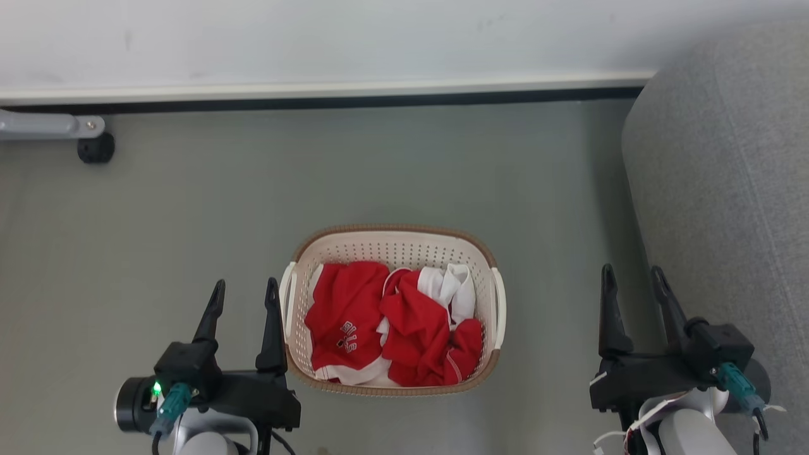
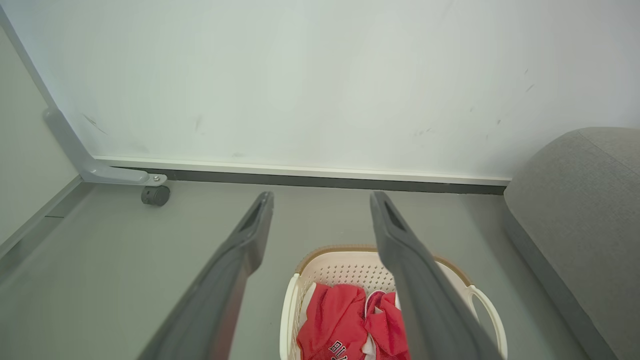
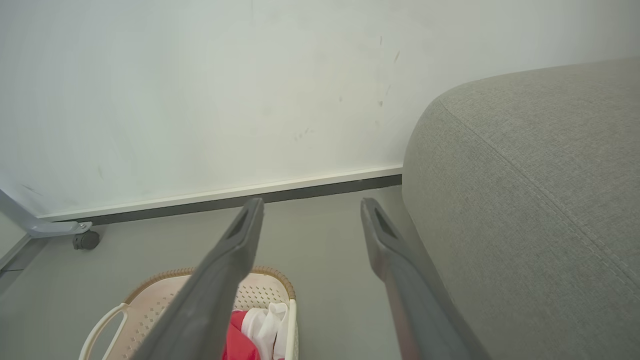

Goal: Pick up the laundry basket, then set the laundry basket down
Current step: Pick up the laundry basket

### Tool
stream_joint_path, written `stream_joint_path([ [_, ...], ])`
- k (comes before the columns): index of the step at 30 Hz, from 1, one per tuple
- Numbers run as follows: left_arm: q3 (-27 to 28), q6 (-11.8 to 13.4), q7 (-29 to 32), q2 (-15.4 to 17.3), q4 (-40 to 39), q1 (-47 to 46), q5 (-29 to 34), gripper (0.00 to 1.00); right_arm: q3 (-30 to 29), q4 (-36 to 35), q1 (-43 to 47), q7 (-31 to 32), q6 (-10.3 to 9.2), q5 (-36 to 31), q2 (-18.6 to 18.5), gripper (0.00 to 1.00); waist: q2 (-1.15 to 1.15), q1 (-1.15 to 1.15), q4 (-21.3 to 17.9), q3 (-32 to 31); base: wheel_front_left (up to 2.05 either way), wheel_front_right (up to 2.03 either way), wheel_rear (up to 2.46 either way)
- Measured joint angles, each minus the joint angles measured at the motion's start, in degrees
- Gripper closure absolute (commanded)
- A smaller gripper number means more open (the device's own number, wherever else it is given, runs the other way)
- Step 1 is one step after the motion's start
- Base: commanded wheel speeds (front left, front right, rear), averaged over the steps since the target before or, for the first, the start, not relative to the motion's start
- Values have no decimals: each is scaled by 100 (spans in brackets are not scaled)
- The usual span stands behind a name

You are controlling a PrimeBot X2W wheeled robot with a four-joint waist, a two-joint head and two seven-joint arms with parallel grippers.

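Noted left claw (image 1: 245, 284) and right claw (image 1: 632, 270) both spread wide, grasping nothing. Found laundry basket (image 1: 392, 249), holding red and white clothes (image 1: 404, 328), standing on the floor (image 1: 189, 221) between them. Left claw just beside left handle (image 1: 288, 297); right claw well apart from right handle (image 1: 500, 303), so likely needing the longer inward reach.

A grey woven-fabric sofa (image 1: 727, 189) fills the right edge. A grey metal leg (image 1: 44, 124) with a black caster wheel (image 1: 96, 148) sits upper left. Crumpled red-and-white garments (image 1: 385, 328) lie lower centre.
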Motion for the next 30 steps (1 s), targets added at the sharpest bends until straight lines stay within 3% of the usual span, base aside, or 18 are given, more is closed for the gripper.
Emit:
stream_joint_path([
  [30, 0, -245, 0, 35, 432, -1332, 0, 0, 27, 160, -1200, -1, 33, -97, -53, 0, 0, 0, 18, 1993, 0, 0, 0],
])
